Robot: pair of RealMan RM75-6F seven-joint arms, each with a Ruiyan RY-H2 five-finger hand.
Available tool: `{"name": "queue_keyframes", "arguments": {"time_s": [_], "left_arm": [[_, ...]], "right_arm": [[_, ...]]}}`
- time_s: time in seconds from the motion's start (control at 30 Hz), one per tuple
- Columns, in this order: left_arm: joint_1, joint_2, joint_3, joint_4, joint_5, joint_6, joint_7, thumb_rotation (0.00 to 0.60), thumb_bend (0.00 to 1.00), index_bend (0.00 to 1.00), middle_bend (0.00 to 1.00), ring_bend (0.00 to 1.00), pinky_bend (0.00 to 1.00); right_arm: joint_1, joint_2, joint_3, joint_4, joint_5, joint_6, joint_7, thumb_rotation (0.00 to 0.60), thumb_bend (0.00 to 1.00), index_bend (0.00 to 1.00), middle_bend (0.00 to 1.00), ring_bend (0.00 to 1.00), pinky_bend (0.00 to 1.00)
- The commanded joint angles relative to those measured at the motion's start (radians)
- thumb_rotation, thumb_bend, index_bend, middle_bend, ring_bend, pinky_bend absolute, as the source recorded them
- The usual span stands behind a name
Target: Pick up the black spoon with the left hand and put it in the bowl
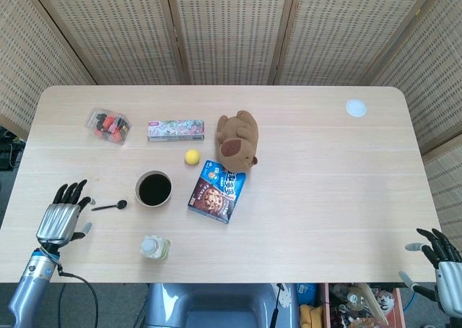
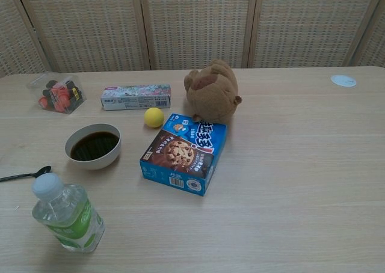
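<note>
The black spoon (image 1: 110, 206) lies flat on the table just left of the white bowl (image 1: 154, 188), which has a dark inside; in the chest view the spoon (image 2: 25, 175) reaches the left edge beside the bowl (image 2: 93, 146). My left hand (image 1: 63, 216) is over the table's front left, fingers spread and empty, its fingertips close to the spoon's handle end. My right hand (image 1: 442, 262) hangs off the table's front right corner, fingers apart, holding nothing. The chest view shows neither hand.
A water bottle (image 1: 154, 247) stands in front of the bowl. A blue cookie box (image 1: 217, 191), yellow ball (image 1: 191, 157), brown plush toy (image 1: 238, 140), long flat box (image 1: 175, 130), clear container of red pieces (image 1: 108, 126) and white disc (image 1: 355, 108) are spread over the table.
</note>
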Motion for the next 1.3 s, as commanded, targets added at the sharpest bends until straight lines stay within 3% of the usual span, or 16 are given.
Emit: {"name": "queue_keyframes", "arguments": {"time_s": [0.03,0.43,1.3], "left_arm": [[-0.033,-0.048,-0.014,0.069,-0.040,-0.043,-0.010,0.600,0.33,0.37,0.00,0.00,0.00],[-0.091,-0.166,-0.024,0.268,-0.114,-0.133,-0.050,0.600,0.36,0.44,0.02,0.00,0.00],[-0.152,-0.267,-0.032,0.444,-0.172,-0.210,-0.085,0.600,0.38,0.46,0.02,0.00,0.00]], "right_arm": [[0.000,-0.001,0.000,0.002,0.001,-0.001,0.000,0.600,0.30,0.43,0.27,0.13,0.24],[-0.005,-0.006,0.003,0.013,0.011,-0.009,0.006,0.600,0.30,0.43,0.27,0.13,0.24],[-0.008,-0.002,0.005,0.008,0.031,-0.034,-0.006,0.600,0.30,0.43,0.27,0.13,0.24]]}}
